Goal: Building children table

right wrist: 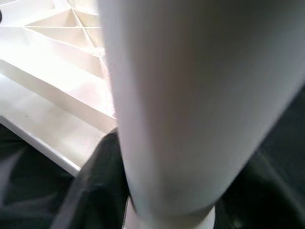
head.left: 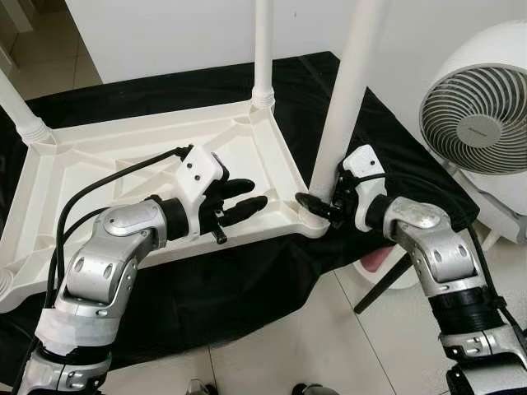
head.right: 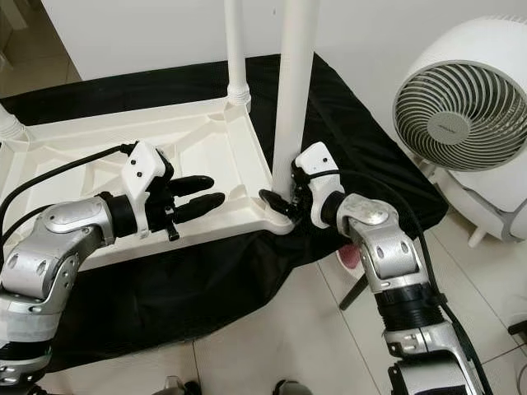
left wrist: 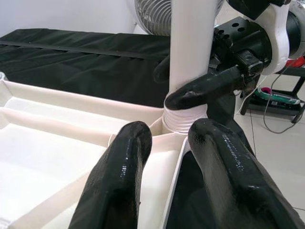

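Left wrist view, right gripper (left wrist: 190, 81) clamped round table leg (left wrist: 190, 47), left gripper (head.left: 243, 202) open, empty

Bright, even indoor light fills both eye views, which are sharp with only soft shadows. The white ribbed plastic tabletop (head.left: 148, 164) nearly overexposes, and pale glare streaks the glossy black left gripper fingers (left wrist: 119, 181). In the right wrist view the thick white plastic leg (right wrist: 190, 95) is blurred, too close for focus.

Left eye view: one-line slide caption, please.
Right gripper clamps the near-corner table leg at its base on the upturned white tabletop; left gripper hovers open.
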Controlling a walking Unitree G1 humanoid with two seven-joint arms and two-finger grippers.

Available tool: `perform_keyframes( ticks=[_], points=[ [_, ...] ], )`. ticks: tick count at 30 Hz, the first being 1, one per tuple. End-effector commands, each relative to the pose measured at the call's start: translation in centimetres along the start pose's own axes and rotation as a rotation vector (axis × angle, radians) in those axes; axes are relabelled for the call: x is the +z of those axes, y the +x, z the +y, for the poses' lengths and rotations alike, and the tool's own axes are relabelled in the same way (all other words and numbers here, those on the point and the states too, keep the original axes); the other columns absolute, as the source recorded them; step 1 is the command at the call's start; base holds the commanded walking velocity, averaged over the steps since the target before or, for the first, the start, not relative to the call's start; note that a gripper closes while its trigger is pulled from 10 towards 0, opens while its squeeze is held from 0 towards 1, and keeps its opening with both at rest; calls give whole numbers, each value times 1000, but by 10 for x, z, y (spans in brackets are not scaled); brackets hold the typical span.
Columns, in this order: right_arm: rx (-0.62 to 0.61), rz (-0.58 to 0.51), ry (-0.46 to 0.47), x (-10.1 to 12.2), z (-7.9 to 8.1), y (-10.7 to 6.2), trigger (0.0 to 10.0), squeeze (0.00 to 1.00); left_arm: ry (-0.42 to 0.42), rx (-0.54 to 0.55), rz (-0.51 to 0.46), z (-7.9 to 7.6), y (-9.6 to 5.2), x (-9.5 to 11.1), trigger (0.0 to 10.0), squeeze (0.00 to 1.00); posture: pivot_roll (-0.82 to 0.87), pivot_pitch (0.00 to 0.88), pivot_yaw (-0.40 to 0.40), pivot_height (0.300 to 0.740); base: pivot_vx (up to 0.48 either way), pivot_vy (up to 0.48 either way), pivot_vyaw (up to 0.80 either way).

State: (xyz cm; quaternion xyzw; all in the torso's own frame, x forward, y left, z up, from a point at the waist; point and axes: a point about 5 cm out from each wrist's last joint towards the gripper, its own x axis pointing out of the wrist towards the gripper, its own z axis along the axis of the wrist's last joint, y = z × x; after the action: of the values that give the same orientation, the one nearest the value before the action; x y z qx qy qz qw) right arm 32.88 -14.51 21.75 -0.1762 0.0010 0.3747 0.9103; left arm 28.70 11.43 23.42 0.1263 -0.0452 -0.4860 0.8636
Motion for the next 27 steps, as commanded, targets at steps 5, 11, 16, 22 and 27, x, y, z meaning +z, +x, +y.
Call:
perform_keyframes(
  ticks=[5, 11, 16, 22, 27],
  points=[
    [4, -17, 34, 0, 2, 2, 0, 0, 3, 90, 8, 4, -3, -1, 10000, 0, -92, 153, 73, 740, 0, 0, 0],
    [-160, 66, 152, -19, 6, 6, 0, 0, 1, 76, 5, 3, -2, -1, 10000, 0, -100, 154, 77, 740, 0, 0, 0],
    [-353, 140, 235, -31, 10, 8, 0, 0, 1, 70, 6, 3, -2, -1, 10000, 0, -101, 155, 75, 740, 0, 0, 0],
    [-611, 202, 313, -39, 15, 6, 0, 0, -2, 64, 9, 2, -3, -2, 10000, 0, -103, 156, 76, 740, 0, 0, 0],
    [-799, 242, 318, -36, 46, 7, 0, 0, -2, 57, 8, 1, -1, -2, 10000, 0, -105, 153, 77, 740, 0, 0, 0]
  ],
)
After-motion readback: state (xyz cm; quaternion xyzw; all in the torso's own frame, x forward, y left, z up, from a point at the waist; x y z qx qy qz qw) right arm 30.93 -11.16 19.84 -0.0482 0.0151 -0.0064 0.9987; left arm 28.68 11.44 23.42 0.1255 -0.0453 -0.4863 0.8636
